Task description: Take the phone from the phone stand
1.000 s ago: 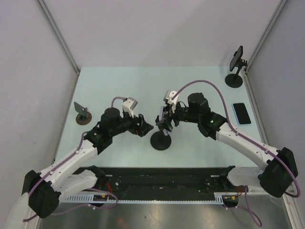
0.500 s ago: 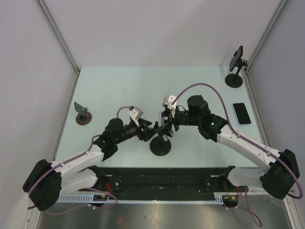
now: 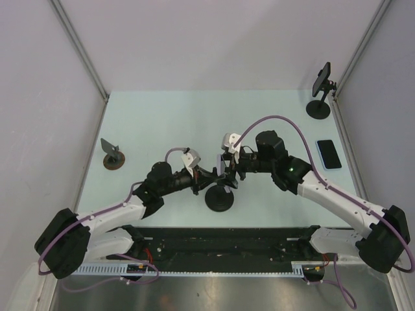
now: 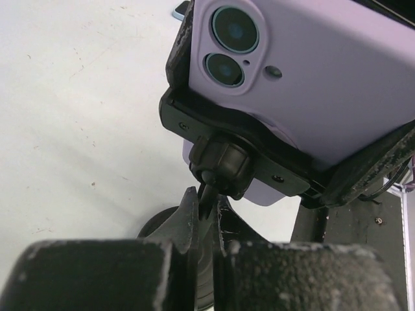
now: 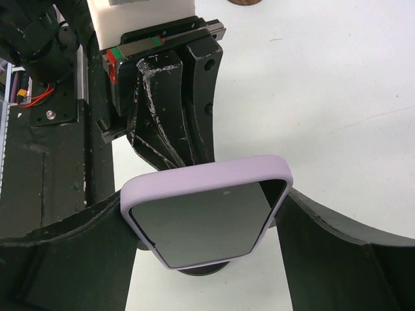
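The phone (image 5: pixel 202 223), in a lilac case, sits in the black clamp (image 4: pixel 233 133) of the phone stand, whose round base (image 3: pixel 219 199) rests on the table. The case's back and camera lenses (image 4: pixel 292 78) fill the left wrist view. My right gripper (image 5: pixel 206 217) is shut on the phone, one finger (image 5: pixel 78 256) pressed against each long side. Below the ball joint (image 4: pixel 220 165), my left gripper (image 4: pixel 206 202) is shut on the stand's thin stem. In the top view the two grippers meet over the base, left (image 3: pixel 207 180) and right (image 3: pixel 227 170).
A second black stand (image 3: pixel 318 109) with a dark phone stands at the back right corner. A blue-cased phone (image 3: pixel 329 153) lies flat near the right wall. A small brown stand (image 3: pixel 113 157) sits at the left. The black rail (image 3: pixel 220 243) runs along the near edge.
My left gripper has moved right, in under the phone, and closed on the stand's stem. The right gripper has kept its hold on the phone, shifting slightly toward the near edge.
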You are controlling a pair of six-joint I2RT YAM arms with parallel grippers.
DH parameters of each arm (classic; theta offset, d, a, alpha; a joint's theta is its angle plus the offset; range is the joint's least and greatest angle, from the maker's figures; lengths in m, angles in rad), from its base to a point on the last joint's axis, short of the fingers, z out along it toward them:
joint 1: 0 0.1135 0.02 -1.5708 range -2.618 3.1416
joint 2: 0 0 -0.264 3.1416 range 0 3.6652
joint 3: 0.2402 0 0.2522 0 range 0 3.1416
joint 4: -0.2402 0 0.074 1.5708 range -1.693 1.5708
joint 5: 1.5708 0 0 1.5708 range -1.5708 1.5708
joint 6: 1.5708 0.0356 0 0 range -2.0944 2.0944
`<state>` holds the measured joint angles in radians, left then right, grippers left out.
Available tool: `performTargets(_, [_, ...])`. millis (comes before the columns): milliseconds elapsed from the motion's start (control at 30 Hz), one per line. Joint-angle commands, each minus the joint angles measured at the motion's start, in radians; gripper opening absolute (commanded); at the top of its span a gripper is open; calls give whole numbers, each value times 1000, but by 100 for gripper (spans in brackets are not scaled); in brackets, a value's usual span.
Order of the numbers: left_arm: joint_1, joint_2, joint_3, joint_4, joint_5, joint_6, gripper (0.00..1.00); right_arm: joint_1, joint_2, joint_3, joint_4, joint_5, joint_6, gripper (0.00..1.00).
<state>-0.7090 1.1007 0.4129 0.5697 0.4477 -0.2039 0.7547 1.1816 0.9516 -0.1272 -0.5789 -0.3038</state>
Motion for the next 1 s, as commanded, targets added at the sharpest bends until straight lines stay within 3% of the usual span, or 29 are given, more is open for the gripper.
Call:
performTargets(0, [2, -32, -31, 58, -187, -6, 0, 23, -59, 9, -18, -35, 20, 0])
performTargets(133, [5, -56, -78, 58, -354, -45, 0, 20, -115, -42, 38, 75, 52, 0])
performTargets(400, [8, -85, -128, 58, -435, -101, 0, 20, -234, -148, 153, 306, 115, 0])
performTargets(567, [8, -93, -138, 58, -426, -107, 0, 20, -241, -160, 179, 297, 129, 0])
performTargets(733, [8, -91, -141, 58, -426, -109, 0, -3, -226, -162, 210, 182, 167, 0])
performTargets(900, [8, -96, -138, 58, -403, -103, 0, 9, -212, -162, 230, 215, 186, 0])
performTargets(967, [8, -98, -138, 58, -397, -103, 0, 34, -209, -162, 247, 246, 212, 10])
